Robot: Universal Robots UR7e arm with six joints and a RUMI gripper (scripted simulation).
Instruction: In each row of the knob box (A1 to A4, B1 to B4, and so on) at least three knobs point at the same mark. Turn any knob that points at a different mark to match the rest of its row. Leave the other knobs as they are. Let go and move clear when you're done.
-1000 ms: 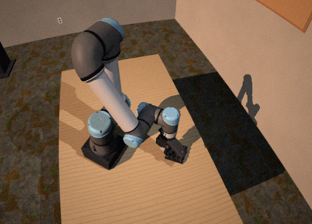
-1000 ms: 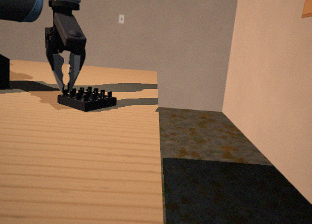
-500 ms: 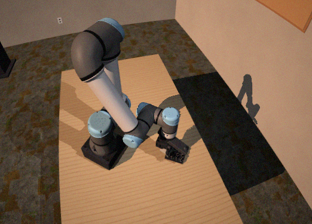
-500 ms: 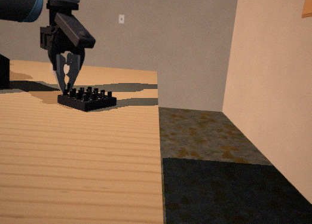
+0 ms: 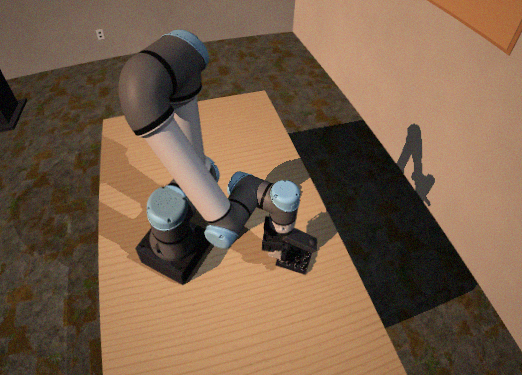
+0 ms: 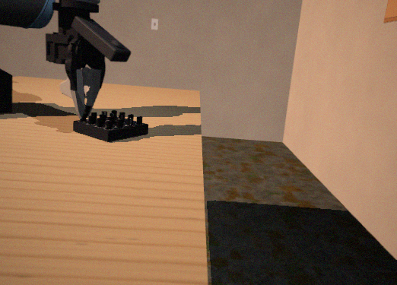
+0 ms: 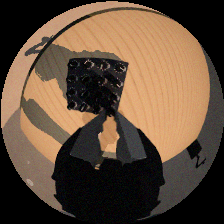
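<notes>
At the left, the robot's dark base (image 5: 172, 252) is bolted to a long wooden table (image 5: 240, 317), and its pale arm (image 5: 187, 167) folds up and then sharply down so the wrist hangs straight over the work.

Moving right, the gripper (image 6: 84, 113) points down, its two tapered fingers (image 6: 79, 93) drawn close together into a narrow point. The tips meet on a knob (image 6: 91, 118) at the near-left corner of the knob box (image 6: 110, 128); the gripper appears closed on that knob, which fits the job of twisting a single knob while leaving its neighbours alone. The vertical approach probably lets the wrist spin act directly on the knob's axis.

The knob box is a low black block lying flat on the table, near the table's right edge and just right of the base. Rows of short dark pegs stand up from its top. In the wrist view the box (image 7: 96, 85) sits squarely ahead of the fingertips, its grid of knobs visible, but the marks they point at are too dark and small to read.

Further right, the floor (image 6: 266, 180) and a plain wall (image 6: 342, 100) follow.
</notes>
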